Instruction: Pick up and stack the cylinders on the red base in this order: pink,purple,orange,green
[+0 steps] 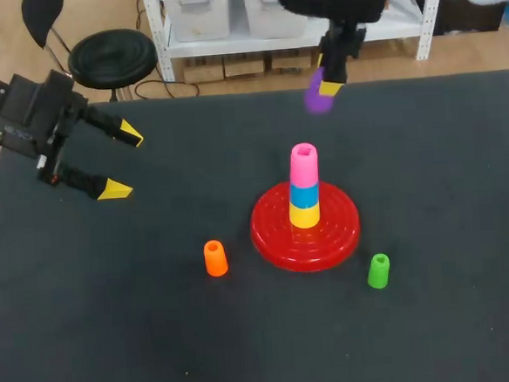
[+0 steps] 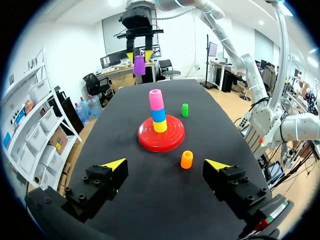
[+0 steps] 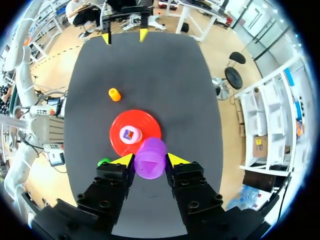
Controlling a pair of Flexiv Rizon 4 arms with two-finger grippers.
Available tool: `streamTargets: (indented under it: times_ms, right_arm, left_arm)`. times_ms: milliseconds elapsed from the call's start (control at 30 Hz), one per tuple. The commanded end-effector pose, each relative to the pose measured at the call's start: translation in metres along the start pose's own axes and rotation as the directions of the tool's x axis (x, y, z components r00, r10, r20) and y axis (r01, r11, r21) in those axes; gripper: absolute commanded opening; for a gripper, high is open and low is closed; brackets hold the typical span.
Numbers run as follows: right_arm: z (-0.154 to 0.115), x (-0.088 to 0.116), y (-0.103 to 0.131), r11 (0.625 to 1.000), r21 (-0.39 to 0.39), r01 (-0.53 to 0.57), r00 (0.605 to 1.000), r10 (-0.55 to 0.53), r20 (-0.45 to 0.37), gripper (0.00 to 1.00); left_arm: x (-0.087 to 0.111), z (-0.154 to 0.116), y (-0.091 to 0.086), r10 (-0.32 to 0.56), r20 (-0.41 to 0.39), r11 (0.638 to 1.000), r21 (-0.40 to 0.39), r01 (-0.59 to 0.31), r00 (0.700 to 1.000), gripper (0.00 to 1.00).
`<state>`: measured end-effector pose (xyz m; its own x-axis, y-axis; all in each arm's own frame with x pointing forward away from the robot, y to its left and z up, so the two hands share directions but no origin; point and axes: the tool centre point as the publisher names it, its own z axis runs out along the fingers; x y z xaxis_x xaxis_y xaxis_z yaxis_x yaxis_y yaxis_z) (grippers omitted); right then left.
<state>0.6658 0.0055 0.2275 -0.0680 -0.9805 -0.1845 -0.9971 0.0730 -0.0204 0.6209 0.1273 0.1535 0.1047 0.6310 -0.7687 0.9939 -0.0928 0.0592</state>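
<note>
Right gripper [image 3: 149, 160] clamped on the small purple plastic cylinder [image 1: 319, 99], held aloft beyond the ridged red disc base [image 1: 270, 229]; to seat it well, centre it over the pink plastic cylinder [image 1: 303, 163] standing highest there, then descend vertically

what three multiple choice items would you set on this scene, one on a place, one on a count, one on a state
1. Where is the orange cylinder? A on the stack; B on the table beside the red base; C off the table.
2. How many cylinders sit on the base? A one; B two; C three.
3. The right gripper is: A shut on the purple cylinder; B open; C shut on a green one.
Key: 1 B, it stands alone on the table. 2 C, yellow, blue, pink. 3 A, it is gripped from two sides.
</note>
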Motion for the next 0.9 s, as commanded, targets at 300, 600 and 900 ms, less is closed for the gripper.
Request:
streamTargets:
  times_ms: [300,600,900]
  right_arm:
    - [0.018,-0.016,0.011,0.995,-0.101,-0.002,0.995,-0.008,-0.097,0.00]
    - [0.026,-0.012,0.026,0.997,-0.081,-0.002,0.995,-0.007,-0.101,0.00]
    - [0.036,-0.015,0.034,0.996,-0.086,0.011,0.990,-0.023,-0.137,0.00]
  left_arm:
    - [0.001,0.000,-0.001,0.003,0.002,1.000,-0.004,-0.003,1.000,1.00]
    - [0.001,0.000,-0.001,0.003,0.002,1.000,-0.004,-0.003,1.000,1.00]
    - [0.001,0.000,-0.001,0.003,0.002,1.000,-0.004,-0.003,1.000,1.00]
